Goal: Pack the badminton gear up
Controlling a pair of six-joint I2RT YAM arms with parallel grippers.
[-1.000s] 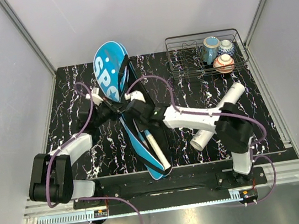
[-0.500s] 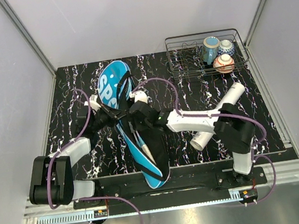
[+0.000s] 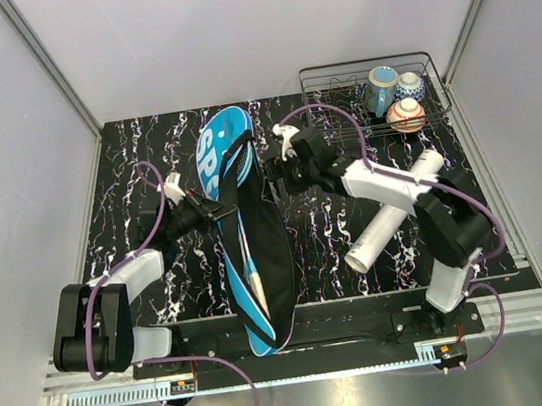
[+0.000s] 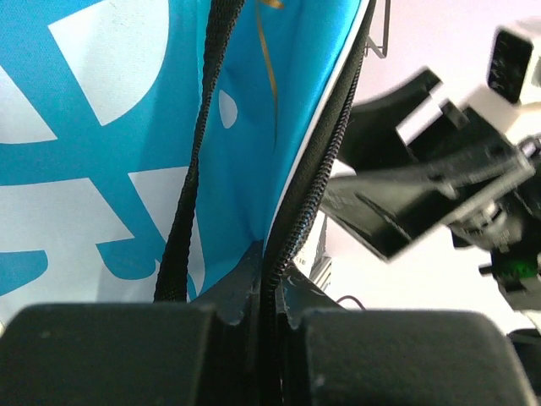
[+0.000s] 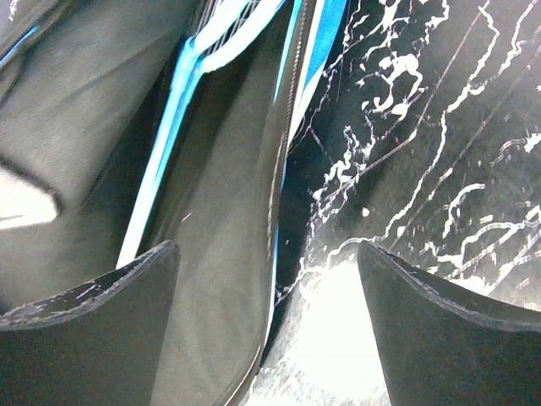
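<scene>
as left pincer (image 4: 272,292) nips bag (image 4: 101,169), racket (image 3: 254,280) inside

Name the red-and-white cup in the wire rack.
The front cup, nearest the arms; behind it stand the pale blue cup and the blue-patterned cup.

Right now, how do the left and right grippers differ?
The left gripper is shut on the racket bag's zipper edge; the right gripper is open, gripping nothing. The left gripper is at the bag's left side, the right gripper at its right. Both have black fingers.
</scene>
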